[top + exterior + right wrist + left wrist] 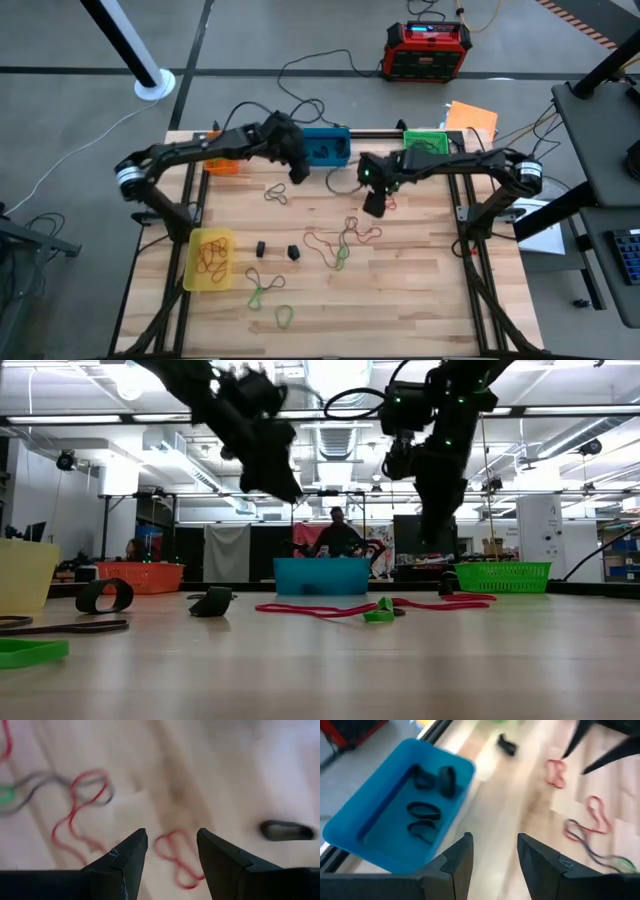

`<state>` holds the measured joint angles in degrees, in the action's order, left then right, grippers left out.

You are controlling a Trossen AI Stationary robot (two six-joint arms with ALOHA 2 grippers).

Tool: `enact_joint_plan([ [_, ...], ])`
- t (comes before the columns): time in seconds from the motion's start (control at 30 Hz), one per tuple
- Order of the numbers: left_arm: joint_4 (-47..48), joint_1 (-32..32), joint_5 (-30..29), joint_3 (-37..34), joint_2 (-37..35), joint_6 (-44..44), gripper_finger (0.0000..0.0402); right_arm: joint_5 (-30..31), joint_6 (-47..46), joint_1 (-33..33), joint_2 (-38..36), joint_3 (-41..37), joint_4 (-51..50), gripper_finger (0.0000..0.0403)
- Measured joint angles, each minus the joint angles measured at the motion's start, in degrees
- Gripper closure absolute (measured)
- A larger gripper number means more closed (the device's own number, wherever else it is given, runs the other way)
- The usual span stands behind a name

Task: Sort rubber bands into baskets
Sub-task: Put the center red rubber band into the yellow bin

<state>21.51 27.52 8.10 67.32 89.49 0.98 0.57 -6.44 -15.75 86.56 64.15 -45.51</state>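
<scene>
Rubber bands (340, 243) lay scattered mid-table, some in the yellow basket (208, 260) at left, black ones in the blue basket (395, 820) beside the left gripper (492, 857), fingers spread and empty, as were the right gripper's (170, 852).

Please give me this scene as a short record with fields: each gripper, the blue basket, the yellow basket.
left gripper: open, empty, beside blue basket
right gripper: open, empty, above a red rubber band
blue basket: holds black rubber bands
yellow basket: holds red rubber bands
loose bands: red, green and dark, on table
</scene>
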Motion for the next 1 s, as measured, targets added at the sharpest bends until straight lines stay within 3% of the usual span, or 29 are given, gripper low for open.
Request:
enact_joint_plan([
  [0.13, -0.4, -4.7, -3.3, -5.8, -9.3, -0.5, 0.0265, -0.1, -0.7, 4.7, 0.0, -4.2, 3.7, 0.0234],
  [0.47, -7.3, -15.6, -6.7, -19.7, -27.1, 3.2, 0.0264, 2.1, -7.4, 15.9, 0.0, -13.0, 26.8, 0.0234],
  [0.67, -12.6, -18.3, -6.7, -26.1, -31.7, 5.0, 0.0264, 12.8, -11.3, 20.4, 0.2, -16.0, 30.9, 0.0234],
  [1.0, -16.5, -18.5, -6.7, -30.2, -33.4, 7.5, 0.0264, 14.5, -19.1, 23.1, 4.2, -17.7, 32.8, 0.0234],
])
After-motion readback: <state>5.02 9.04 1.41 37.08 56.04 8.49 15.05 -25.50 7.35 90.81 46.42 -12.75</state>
